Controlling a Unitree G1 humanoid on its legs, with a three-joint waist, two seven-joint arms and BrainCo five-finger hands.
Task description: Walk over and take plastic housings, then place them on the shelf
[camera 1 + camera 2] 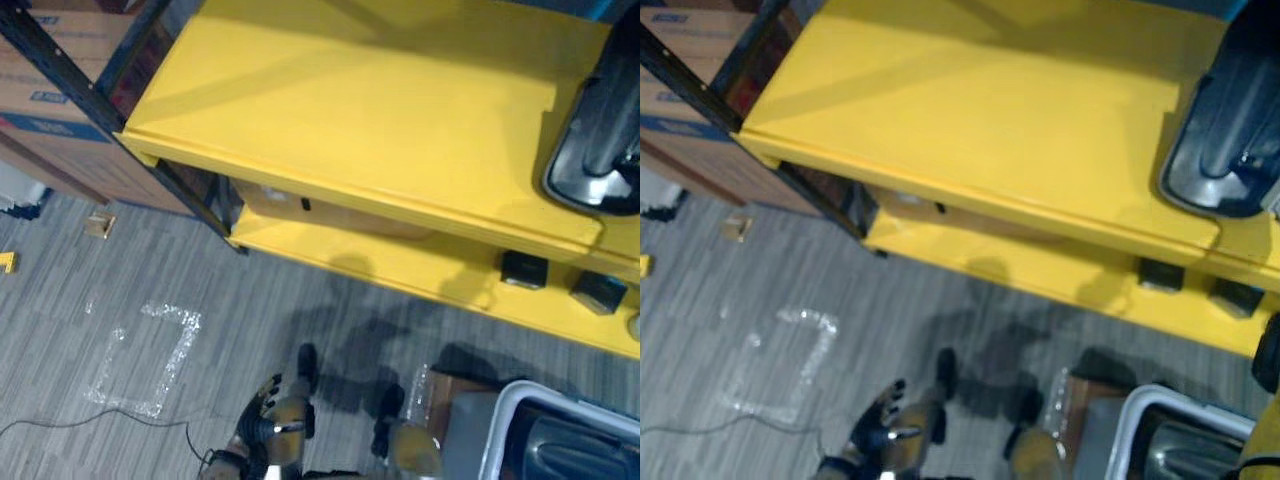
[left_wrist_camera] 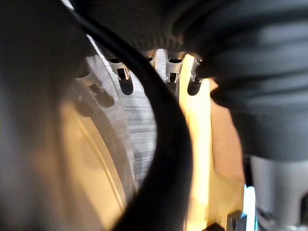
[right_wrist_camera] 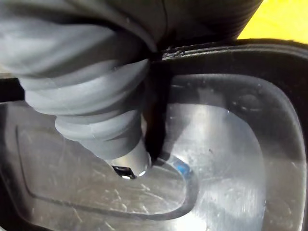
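Observation:
A black plastic housing [image 1: 590, 170] sits at the right end of the yellow shelf's top board [image 1: 350, 110], its hollow side up. My right hand [image 3: 127, 166] comes in from the lower right and is shut on it: the thumb presses inside the glossy shell [image 3: 226, 159] at its rim, and the other fingers are hidden behind the wall. My left hand [image 1: 268, 422] hangs low over the floor in front of the shelf, its fingers [image 2: 126, 79] relaxed and holding nothing.
A white bin [image 1: 520, 410] with more dark housings [image 1: 575, 445] stands at the lower right. Two small black boxes [image 1: 524, 268] rest on the lower yellow board. Cardboard boxes [image 1: 50, 90] stand at the left. A tape square [image 1: 150, 360] marks the floor.

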